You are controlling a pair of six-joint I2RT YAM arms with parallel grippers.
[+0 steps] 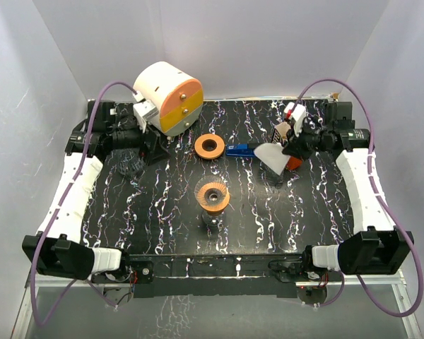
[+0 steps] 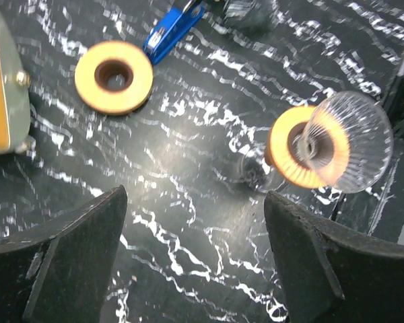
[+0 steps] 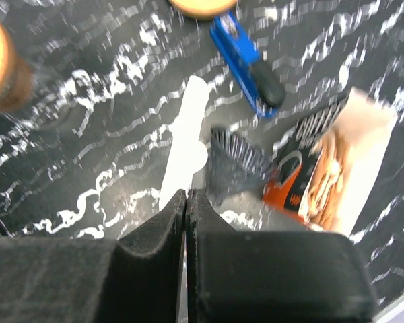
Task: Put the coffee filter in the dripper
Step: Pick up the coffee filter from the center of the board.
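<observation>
The white paper coffee filter (image 3: 186, 138) hangs edge-on from my right gripper (image 3: 187, 195), whose jaws are shut on it. In the top view the filter (image 1: 271, 155) is held at the right of the black marbled table, over an orange filter packet (image 3: 323, 175). The dripper (image 1: 213, 195), clear ribbed glass with an orange collar, stands at the table's centre, left of and nearer than the filter. It also shows in the left wrist view (image 2: 337, 145). My left gripper (image 2: 195, 222) is open and empty at the far left (image 1: 154, 147), above bare table.
An orange ring (image 1: 209, 147) lies beyond the dripper, with a blue clip (image 1: 239, 150) to its right. A large white and orange cylinder (image 1: 168, 97) stands at the back left. White walls enclose the table.
</observation>
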